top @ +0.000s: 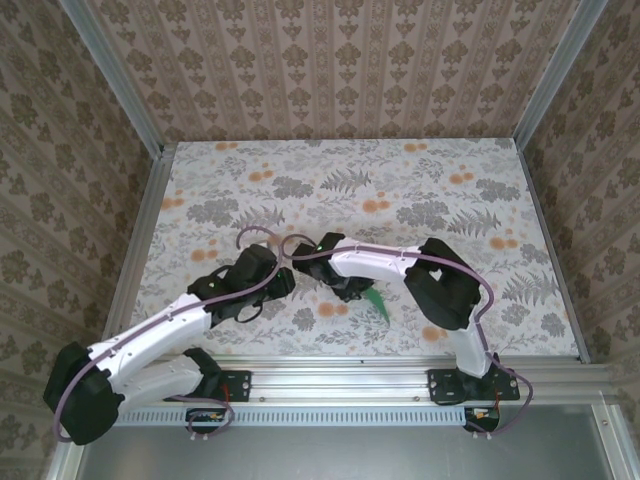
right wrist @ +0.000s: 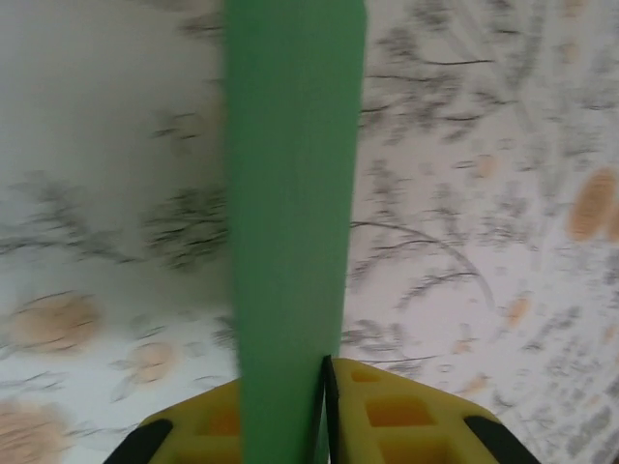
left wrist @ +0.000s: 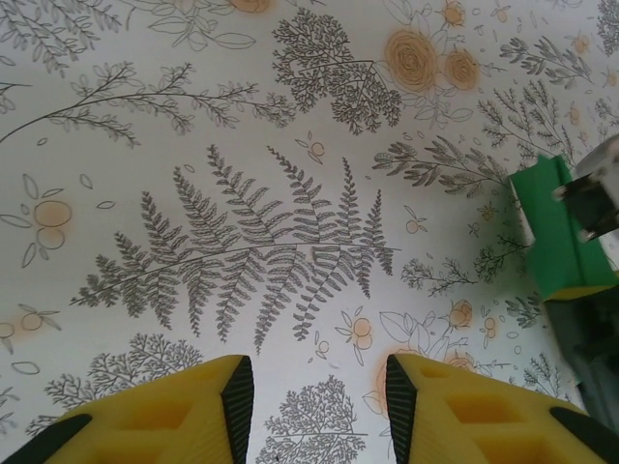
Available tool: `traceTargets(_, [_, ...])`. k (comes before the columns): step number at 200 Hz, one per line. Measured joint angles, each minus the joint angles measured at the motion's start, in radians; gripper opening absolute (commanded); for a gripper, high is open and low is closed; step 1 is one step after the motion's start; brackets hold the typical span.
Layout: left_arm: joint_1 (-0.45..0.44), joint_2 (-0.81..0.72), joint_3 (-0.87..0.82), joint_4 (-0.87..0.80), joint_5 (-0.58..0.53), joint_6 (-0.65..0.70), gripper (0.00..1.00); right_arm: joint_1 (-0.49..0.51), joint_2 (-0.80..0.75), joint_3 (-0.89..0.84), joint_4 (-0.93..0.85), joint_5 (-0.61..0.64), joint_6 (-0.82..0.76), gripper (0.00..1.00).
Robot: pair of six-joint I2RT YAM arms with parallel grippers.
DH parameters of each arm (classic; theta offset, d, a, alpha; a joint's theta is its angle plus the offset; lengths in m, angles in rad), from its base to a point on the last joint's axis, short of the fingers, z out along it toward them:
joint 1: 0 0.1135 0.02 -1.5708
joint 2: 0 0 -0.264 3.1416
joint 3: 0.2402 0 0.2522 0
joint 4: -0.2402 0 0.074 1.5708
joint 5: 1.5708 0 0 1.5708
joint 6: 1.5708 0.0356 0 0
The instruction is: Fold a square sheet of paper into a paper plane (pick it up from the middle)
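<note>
The square sheet of paper, by then folded into a narrow green strip, sat in the right gripper, and the next fold seemed to depend on how that strip lay relative to the other arm. In the right wrist view the paper ran straight out from between the yellow fingers, its long axis in line with the right gripper. The fingers stood close on either side of it in a narrow pinch, though how firm that pinch was could not be told. From above, the free end of the strip pointed to the near right, a little off the table. The left gripper hovered just to the left of the right one, near it but apart. In its own view the left gripper was released and held nothing, with bare flowered tabletop showing between its fingers. The paper lay well off to its right, its long side running near to far. So the right arm had the paper, and the left would have to come across to its right to reach it. Nothing lay between them, but the two wrists were crowded together in the middle of the table. The patterned walls stood well clear.
</note>
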Motion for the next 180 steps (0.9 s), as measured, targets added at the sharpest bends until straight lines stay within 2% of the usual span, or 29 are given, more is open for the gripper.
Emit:
traceTargets(7, [0.004, -0.006, 0.000, -0.009, 0.000, 0.000, 0.44, 0.005, 0.000, 0.002, 0.010, -0.028, 0.001, 0.24])
traceTargets(20, [0.006, -0.015, 0.000, -0.022, 0.000, 0.000, 0.45, 0.006, -0.005, 0.002, 0.042, -0.089, 0.001, 0.41])
traceTargets(35, [0.012, -0.021, 0.000, -0.026, 0.000, 0.000, 0.45, 0.003, -0.016, -0.001, 0.079, -0.155, -0.003, 0.45])
traceTargets(51, [0.014, -0.022, 0.000, -0.026, 0.001, 0.000, 0.45, 0.000, -0.061, -0.025, 0.132, -0.218, -0.002, 0.60])
traceTargets(83, [0.018, -0.016, 0.000, -0.026, 0.008, 0.000, 0.46, -0.034, -0.305, -0.193, 0.290, -0.389, -0.005, 0.69])
traceTargets(90, [0.018, -0.012, 0.000, -0.026, 0.012, 0.001, 0.46, -0.054, -0.376, -0.240, 0.329, -0.429, -0.002, 0.68])
traceTargets(98, [0.018, -0.007, 0.000, -0.026, 0.018, 0.001, 0.46, -0.082, -0.446, -0.289, 0.373, -0.473, 0.001, 0.63])
traceTargets(119, [0.018, 0.013, 0.000, -0.021, 0.046, 0.005, 0.46, -0.180, -0.569, -0.419, 0.498, -0.603, 0.016, 0.40])
traceTargets(141, [0.015, 0.050, 0.000, -0.006, 0.082, 0.012, 0.46, -0.264, -0.582, -0.528, 0.596, -0.711, 0.038, 0.19])
traceTargets(162, [-0.009, 0.090, 0.001, 0.000, 0.103, 0.019, 0.46, -0.284, -0.562, -0.581, 0.636, -0.793, 0.044, 0.12])
traceTargets(180, [-0.041, 0.136, 0.012, 0.003, 0.115, 0.023, 0.46, -0.284, -0.540, -0.591, 0.664, -0.837, 0.041, 0.10])
